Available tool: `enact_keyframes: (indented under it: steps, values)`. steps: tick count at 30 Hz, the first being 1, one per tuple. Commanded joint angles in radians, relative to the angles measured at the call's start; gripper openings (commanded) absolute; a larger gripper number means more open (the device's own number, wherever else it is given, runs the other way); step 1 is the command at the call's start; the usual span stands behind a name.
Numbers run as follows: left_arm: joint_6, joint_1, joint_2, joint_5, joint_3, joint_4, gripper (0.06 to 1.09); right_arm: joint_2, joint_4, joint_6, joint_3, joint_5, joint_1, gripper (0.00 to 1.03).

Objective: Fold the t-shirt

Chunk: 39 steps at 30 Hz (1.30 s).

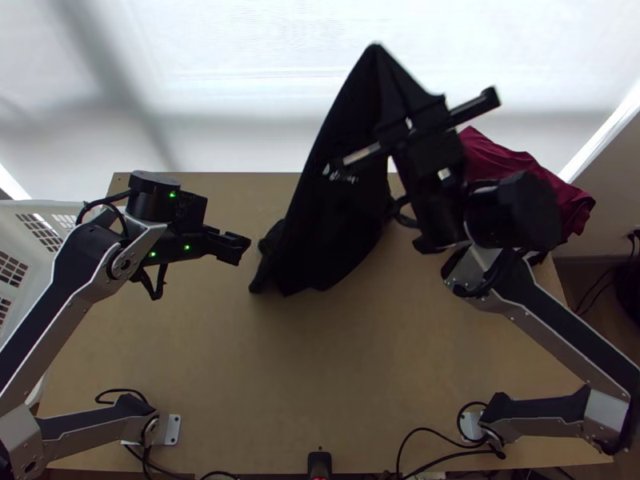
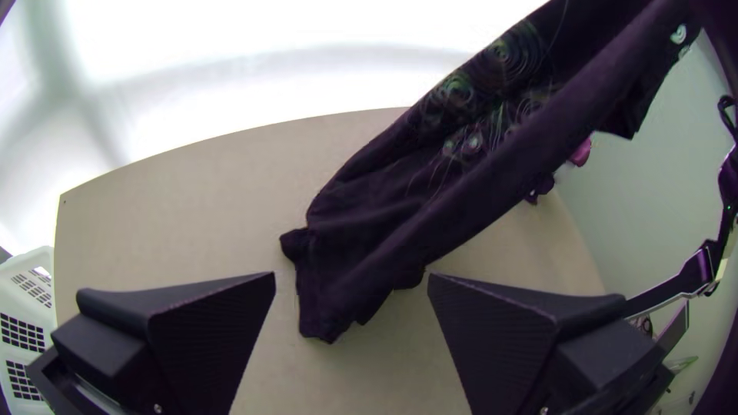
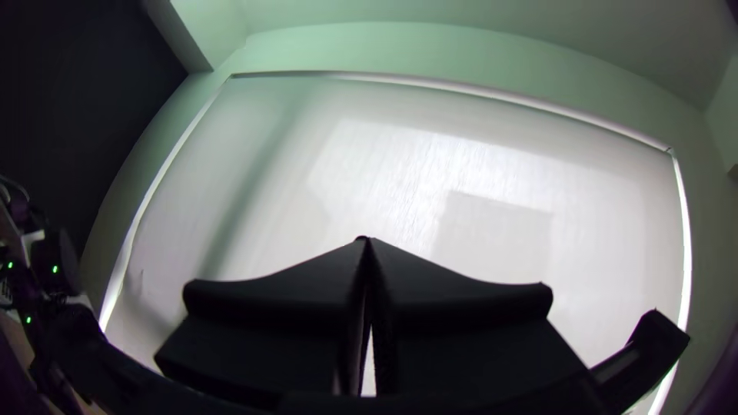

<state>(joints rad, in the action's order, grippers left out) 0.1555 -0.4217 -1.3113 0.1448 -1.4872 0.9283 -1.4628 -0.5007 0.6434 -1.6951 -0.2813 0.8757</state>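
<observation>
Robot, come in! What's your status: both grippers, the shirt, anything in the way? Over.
Right gripper shut, holding black shirt up, unfolded. Left gripper open, empty. Red cloth on table, far right, probably out of the way.

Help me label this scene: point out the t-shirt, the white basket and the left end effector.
T-shirt (image 1: 324, 232): top view, on the lower middle of the hanging cloth.
White basket (image 1: 32, 206): top view, on its rim.
Left end effector (image 2: 351, 273): left wrist view, midway between its fingertips.
</observation>
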Motion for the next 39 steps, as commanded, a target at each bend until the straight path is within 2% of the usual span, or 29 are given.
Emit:
enact_keyframes:
  steps: [1, 9, 17, 24, 27, 31, 39]
  values:
    - [-0.019, 0.001, 0.014, -0.005, -0.002, 0.007, 1.02, -0.037, -0.03, 0.048, -0.147, -0.007, -0.004, 0.03]
    - [-0.013, -0.052, 0.014, -0.004, 0.01, 0.038, 1.02, -0.105, -0.019, 0.065, -0.325, -0.002, -0.001, 0.03]
    - [0.018, -0.196, -0.002, -0.002, 0.077, 0.061, 1.03, -0.094, -0.019, 0.058, -0.245, -0.004, -0.001, 0.03]
    - [0.072, -0.333, -0.094, 0.026, 0.091, 0.044, 1.03, -0.105, -0.022, 0.056, -0.255, -0.002, -0.001, 0.03]
    - [0.092, -0.364, -0.14, 0.029, 0.074, 0.009, 1.03, -0.105, -0.021, 0.058, -0.248, -0.004, -0.003, 0.03]
    - [0.121, -0.365, -0.187, 0.082, 0.061, -0.068, 1.02, -0.105, -0.019, 0.062, -0.255, -0.002, -0.004, 0.03]
    - [0.131, -0.356, -0.309, 0.082, 0.041, -0.195, 1.02, -0.1, -0.016, 0.071, -0.252, -0.004, -0.004, 0.03]
